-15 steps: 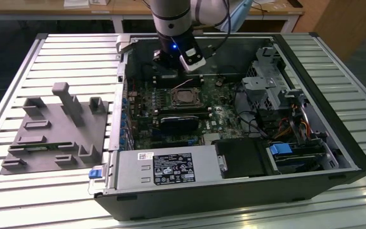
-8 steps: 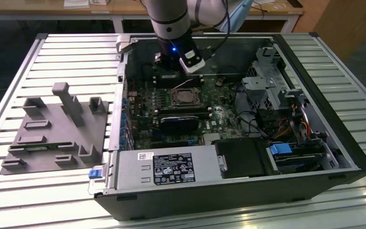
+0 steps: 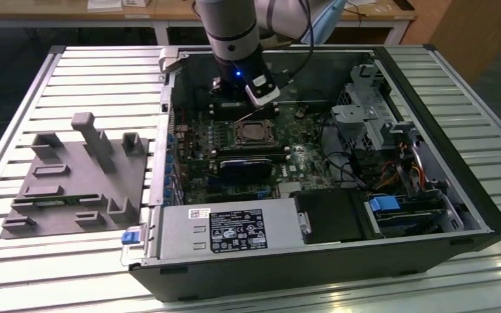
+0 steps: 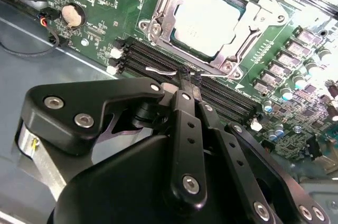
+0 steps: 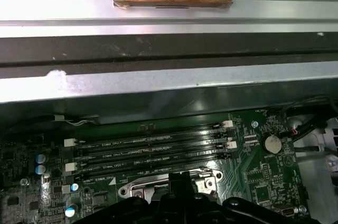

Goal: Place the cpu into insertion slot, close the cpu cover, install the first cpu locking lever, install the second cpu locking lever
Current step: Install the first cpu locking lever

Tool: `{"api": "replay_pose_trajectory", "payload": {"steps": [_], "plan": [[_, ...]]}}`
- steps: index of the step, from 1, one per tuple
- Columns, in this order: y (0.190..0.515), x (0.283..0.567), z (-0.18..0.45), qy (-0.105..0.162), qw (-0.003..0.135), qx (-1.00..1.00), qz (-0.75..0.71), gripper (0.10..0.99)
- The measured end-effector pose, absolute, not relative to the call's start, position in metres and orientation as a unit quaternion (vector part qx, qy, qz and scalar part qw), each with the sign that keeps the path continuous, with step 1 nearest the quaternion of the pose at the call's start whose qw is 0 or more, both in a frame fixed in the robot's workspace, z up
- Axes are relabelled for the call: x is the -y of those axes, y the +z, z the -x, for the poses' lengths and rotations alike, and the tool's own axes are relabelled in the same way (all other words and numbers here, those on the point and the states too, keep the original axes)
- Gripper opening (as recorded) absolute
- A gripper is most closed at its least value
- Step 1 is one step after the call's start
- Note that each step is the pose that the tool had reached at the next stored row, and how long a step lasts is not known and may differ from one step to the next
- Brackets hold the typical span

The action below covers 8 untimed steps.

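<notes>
Slatted metal table [image 3: 102, 85] fills the room's middle. An open computer case [image 3: 320, 277] lies on its side on it, presumably so the motherboard faces up and the arm can come straight down onto it. A grey fixture block [image 3: 76, 176] sits on the table right beside the case, toward the exterior view's left.

The arm reaches down into the case, with its gripper [image 3: 242, 112] just beside the insertion slot [image 3: 252, 133]. In the second wrist view the cpu [image 4: 211, 15] lies flat in that slot, its dull silver top showing through the window of the cpu cover [image 4: 161, 15]. The cover looks folded down over the chip's edges, which would keep the chip seated while the levers are worked.

From here the gripper [image 4: 186, 76] looks clenched, its fingers drawn together into one narrow tip. That tip rests at a thin wire locking lever [image 4: 216, 75], which sticks up at a slant from the socket's corner, out over the black memory slots [image 4: 153, 57]. I can't tell whether the wire is nipped between the fingers or only pressed by them. A narrow closed tip would suit so cramped a spot. This lever isn't hooked home, and I can't tell whether the other is.

By my reckoning the chip is placed, the cover is closed, and the lever work is in hand.
</notes>
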<state>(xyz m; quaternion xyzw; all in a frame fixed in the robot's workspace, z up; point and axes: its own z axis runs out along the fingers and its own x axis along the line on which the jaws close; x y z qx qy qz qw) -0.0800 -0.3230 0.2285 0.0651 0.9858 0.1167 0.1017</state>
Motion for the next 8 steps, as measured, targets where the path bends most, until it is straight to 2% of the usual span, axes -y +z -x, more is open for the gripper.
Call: {"api": "replay_pose_trajectory", "payload": {"steps": [8], "plan": [[0.2256,0.322,0.0746,0.117,0.102,-0.986,-0.065,0.102]]}}
